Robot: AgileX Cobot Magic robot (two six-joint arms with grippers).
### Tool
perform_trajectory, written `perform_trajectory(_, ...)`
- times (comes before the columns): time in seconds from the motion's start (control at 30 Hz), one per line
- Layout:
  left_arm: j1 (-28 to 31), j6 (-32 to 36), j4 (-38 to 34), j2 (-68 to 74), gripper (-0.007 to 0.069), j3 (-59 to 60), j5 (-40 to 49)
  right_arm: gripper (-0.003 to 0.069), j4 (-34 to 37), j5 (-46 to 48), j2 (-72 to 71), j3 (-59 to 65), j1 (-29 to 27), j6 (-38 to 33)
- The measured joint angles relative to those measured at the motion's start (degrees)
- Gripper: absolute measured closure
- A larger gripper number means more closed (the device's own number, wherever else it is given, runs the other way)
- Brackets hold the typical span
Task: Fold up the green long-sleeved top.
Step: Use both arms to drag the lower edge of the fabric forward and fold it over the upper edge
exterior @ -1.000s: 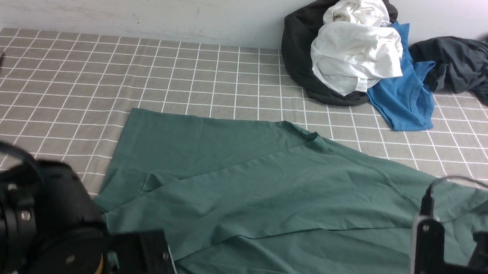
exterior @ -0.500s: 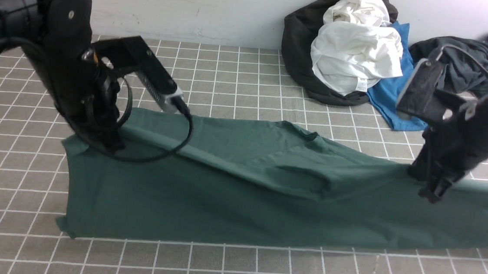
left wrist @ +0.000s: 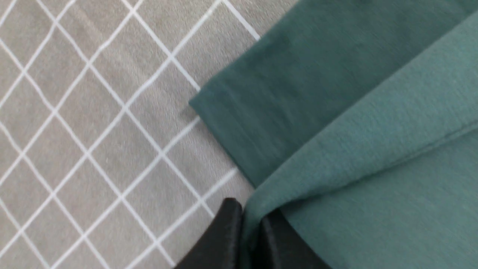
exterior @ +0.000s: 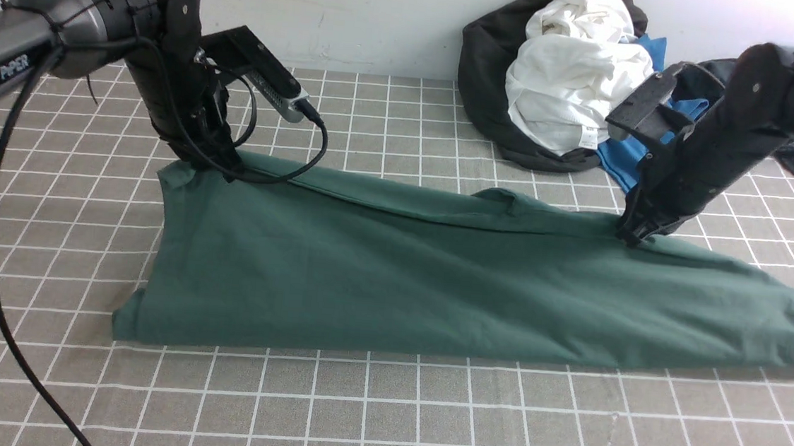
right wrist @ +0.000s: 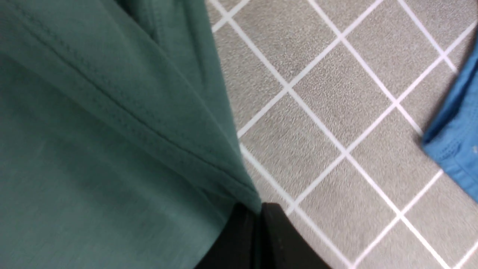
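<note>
Left tool [exterior: 223, 169] and right tool [exterior: 631, 236] each pinch the upper edge of the green long-sleeved top [exterior: 435, 283], lying folded across mid-frame on the surface [exterior: 367, 419]; letting go unevenly could skew or spring open the fold.

green long-sleeved top [exterior: 399, 280]: matt knit cloth | tablecloth [exterior: 381, 420]: coarse matt weave | left arm [exterior: 102, 8]: smooth half-glossy black shell
</note>
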Motion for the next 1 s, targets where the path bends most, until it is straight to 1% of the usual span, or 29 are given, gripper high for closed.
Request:
perform_trajectory(0.07,0.11,0.0,0.32,1.13,0.0561,-0.06,-1.53,0.064,-0.12,-1.32,0.95,-0.2,-0.06,0.95)
perform_trajectory(0.13,0.11,-0.05,1.07,2.7,0.05,-0.12,-3.14,0.0593,-0.84,-3.98,1.74,-0.33,-0.31,3.0)
perform_trajectory(0.2,0.11,-0.3,1.48,3.46,0.043,-0.12,-3.82,0.0529,-1.44,-5.78,1.8,-0.37,-0.44,4.67)
perform_trajectory(0.27,0.16,-1.75,1.8,3.65,0.035,-0.12,-4.36,0.0439,-1.49,-7.17,1.58,-0.57,-0.5,7.71)
perform_trajectory(0.3,0.22,-2.98,1.93,3.6,0.0311,-0.12,-4.36,0.0397,-1.63,-7.43,1.29,-0.63,-0.5,9.32)
perform_trajectory(0.33,0.22,-4.23,2.02,3.49,0.0288,-0.12,-4.36,0.0357,-1.69,-7.49,0.8,-0.63,-0.45,10.84)
perform_trajectory(0.37,0.22,-4.9,2.14,3.38,0.0267,-0.18,-4.36,0.0357,-1.69,-7.39,0.68,-0.63,-0.44,11.12)
perform_trajectory(0.4,0.22,-7.69,2.23,2.8,0.0225,-0.37,-3.71,0.0309,-1.14,-6.92,-0.43,-0.63,-0.12,12.81)
perform_trajectory(0.47,-0.03,-11.77,2.23,1.68,0.0193,-0.82,-1.56,0.0267,1.17,-5.09,-2.11,-0.67,0.8,13.85)
perform_trajectory(0.5,-0.36,-14.87,2.23,0.65,0.0186,-1.19,0.25,0.0256,3.19,-3.44,-3.17,-0.8,2.09,14.01)
perform_trajectory(0.53,-0.36,-15.28,2.23,0.5,0.0186,-1.19,0.54,0.0255,3.52,-3.15,-3.17,-0.86,2.31,14.01)
perform_trajectory(0.6,-1.6,-19.02,2.41,-1.21,0.0203,-1.52,5.22,0.0257,7.62,0.02,-3.49,-0.91,5.65,13.73)
perform_trajectory(0.67,-3.25,-19.47,2.41,-2.12,0.0252,-1.52,9.41,0.0279,8.73,1.08,-1.76,-0.91,9.44,13.11)
perform_trajectory(0.7,-3.39,-19.47,2.41,-2.11,0.0258,-1.52,9.76,0.0284,8.73,1.08,-1.56,-0.91,9.71,13.08)
perform_trajectory(0.73,-4.29,-19.06,2.36,-2.11,0.0312,-1.52,12.1,0.0303,8.4,0.67,0.14,-0.91,11.72,13.03)
perform_trajectory(0.77,-4.43,-19.06,2.29,-2.11,0.0312,-1.52,12.1,0.0303,8.4,0.67,0.4,-0.91,11.72,13.03)
perform_trajectory(0.8,-5.34,-18.5,1.93,-2.0,0.0386,-1.52,13.94,0.0328,7.4,-0.55,2.55,-0.86,13.13,13.08)
perform_trajectory(0.87,-6.04,-17.82,1.48,-1.95,0.0476,-1.52,15.04,0.0358,6.02,-2.89,5.11,-0.86,14.03,13.82)
perform_trajectory(0.93,-6.25,-17.36,1.07,-1.95,0.0556,-1.52,15.37,0.0385,5.33,-5.77,6.26,-0.92,14.18,15.56)
perform_trajectory(1.0,-6.25,-16.51,0.31,-1.95,0.0604,-1.52,15.51,0.0404,3.89,-10.63,6.82,-0.92,14.1,18.66)
